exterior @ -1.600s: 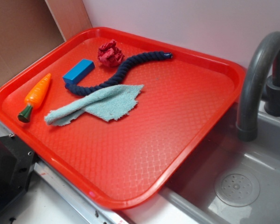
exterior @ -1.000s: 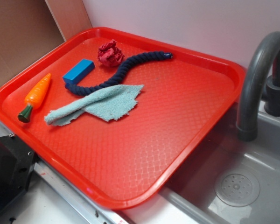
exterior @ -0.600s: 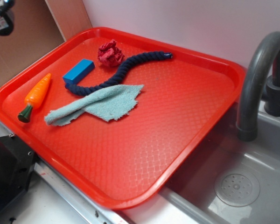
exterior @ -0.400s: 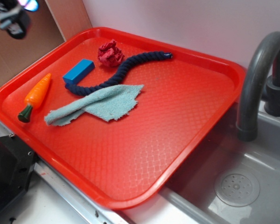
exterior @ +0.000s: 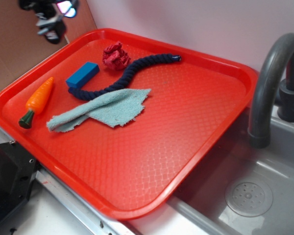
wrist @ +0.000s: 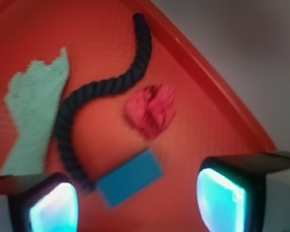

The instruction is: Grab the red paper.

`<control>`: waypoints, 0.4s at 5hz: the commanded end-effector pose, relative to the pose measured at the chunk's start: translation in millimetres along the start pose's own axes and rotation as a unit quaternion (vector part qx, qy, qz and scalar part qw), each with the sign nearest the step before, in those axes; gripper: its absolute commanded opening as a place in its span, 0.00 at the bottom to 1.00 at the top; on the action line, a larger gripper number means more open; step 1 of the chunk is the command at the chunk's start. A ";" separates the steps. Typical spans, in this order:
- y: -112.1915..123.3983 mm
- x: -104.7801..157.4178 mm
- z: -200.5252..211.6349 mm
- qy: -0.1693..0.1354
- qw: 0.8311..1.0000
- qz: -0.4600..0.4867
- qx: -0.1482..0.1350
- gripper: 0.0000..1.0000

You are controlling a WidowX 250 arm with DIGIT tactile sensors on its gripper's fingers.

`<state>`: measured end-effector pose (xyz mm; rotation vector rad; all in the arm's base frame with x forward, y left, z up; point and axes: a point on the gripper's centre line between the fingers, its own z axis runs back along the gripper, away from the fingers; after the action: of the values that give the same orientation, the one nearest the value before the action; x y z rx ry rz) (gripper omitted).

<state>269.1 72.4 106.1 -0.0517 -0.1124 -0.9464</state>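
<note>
**Five things on the tray, hand up in the corner**

Five loose items lie on the red tray (exterior: 201, 122) in my exterior view. The red paper (exterior: 115, 56), a wrinkled dark-red wad, sits in the upper left part of the frame near the tray's far rim, just right of the blue block (exterior: 82, 74) and touching or almost touching the dark blue rope (exterior: 127, 73), which curves below it. Lower down a teal cloth (exterior: 102, 109) lies crumpled over the rope's near side, and a toy carrot (exterior: 36, 101) rests at the left edge. A grey faucet (exterior: 269, 83) and sink (exterior: 255, 196) fill the right side.

My hand (exterior: 51, 19) shows blurred in the upper left corner, above the tray's far left rim and well apart from the wad. On the wrist view its two fingers (wrist: 222, 198) stand wide apart with nothing between them; the red paper (wrist: 151, 110) lies at mid-frame, beyond the block (wrist: 129, 177) and beside the rope (wrist: 101, 92).
</note>
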 end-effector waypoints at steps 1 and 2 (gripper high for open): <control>22.8 41.2 -21.5 0.022 0.997 -0.060 0.031 1.00; 11.5 46.7 -37.1 0.039 0.996 -0.080 0.024 1.00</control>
<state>303.2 49.6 66.6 0.0160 -0.0395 -1.0841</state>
